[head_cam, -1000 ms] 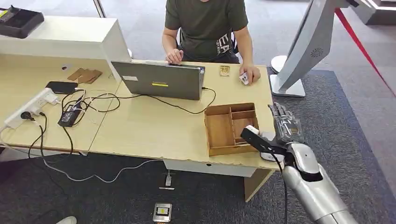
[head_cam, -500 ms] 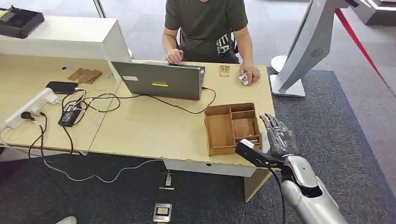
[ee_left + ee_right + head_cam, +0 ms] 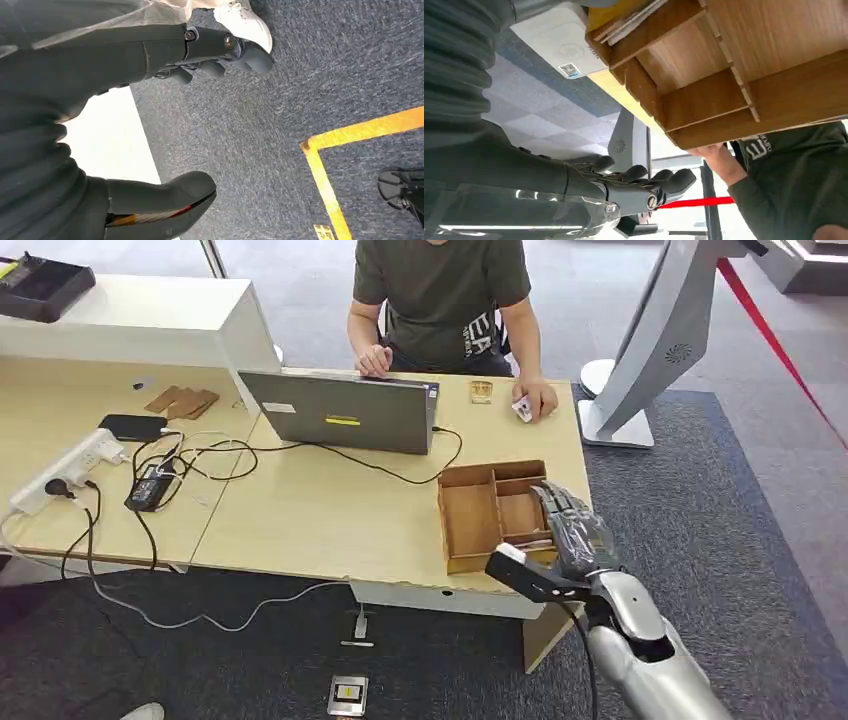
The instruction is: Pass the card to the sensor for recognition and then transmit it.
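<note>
The right hand (image 3: 568,530) is seen at five o'clock, fingers spread and empty, over the near right compartment of the wooden tray (image 3: 470,525), where cards (image 3: 533,541) lie. The left hand (image 3: 210,50) hangs over carpet, fingers extended, empty. At one o'clock, a card (image 3: 522,408) is held by a person's hand (image 3: 540,398).

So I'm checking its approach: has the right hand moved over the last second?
Yes. The right hand has shifted left, from beside the wooden tray to over its right compartments.
</note>
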Controlling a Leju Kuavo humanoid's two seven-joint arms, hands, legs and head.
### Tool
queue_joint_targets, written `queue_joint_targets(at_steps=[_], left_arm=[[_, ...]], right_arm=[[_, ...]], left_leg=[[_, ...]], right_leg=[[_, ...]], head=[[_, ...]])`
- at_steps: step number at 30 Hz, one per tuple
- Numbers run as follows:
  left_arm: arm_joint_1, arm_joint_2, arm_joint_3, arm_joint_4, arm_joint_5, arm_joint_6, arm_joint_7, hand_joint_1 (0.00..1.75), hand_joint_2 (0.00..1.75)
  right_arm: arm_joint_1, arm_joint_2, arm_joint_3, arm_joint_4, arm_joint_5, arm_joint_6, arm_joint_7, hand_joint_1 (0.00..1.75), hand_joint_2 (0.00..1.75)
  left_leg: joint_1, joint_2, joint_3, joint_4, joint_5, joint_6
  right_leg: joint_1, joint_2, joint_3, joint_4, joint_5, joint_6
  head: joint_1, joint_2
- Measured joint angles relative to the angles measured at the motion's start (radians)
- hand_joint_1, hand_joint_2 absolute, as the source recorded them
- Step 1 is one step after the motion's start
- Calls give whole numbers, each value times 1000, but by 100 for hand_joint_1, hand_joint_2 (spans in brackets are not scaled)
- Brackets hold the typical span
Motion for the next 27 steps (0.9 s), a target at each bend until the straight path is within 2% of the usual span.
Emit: queue_joint_targets(at_steps=[16, 27], left_arm=[[-1, 0, 0, 0, 0, 0, -6, 0, 175], [0, 0, -1, 0, 0, 0, -9, 0, 175]], right_arm=[[-80, 59, 35, 173, -5, -50, -9, 0, 175], [-95, 75, 39, 253, 10, -62, -11, 0, 175]], left_leg=[[0, 0, 0, 0, 0, 0], [0, 0, 0, 0, 0, 0]], right_leg=[[0, 0, 0, 0, 0, 0], [0, 0, 0, 0, 0, 0]], head=[[0, 0], [0, 0]])
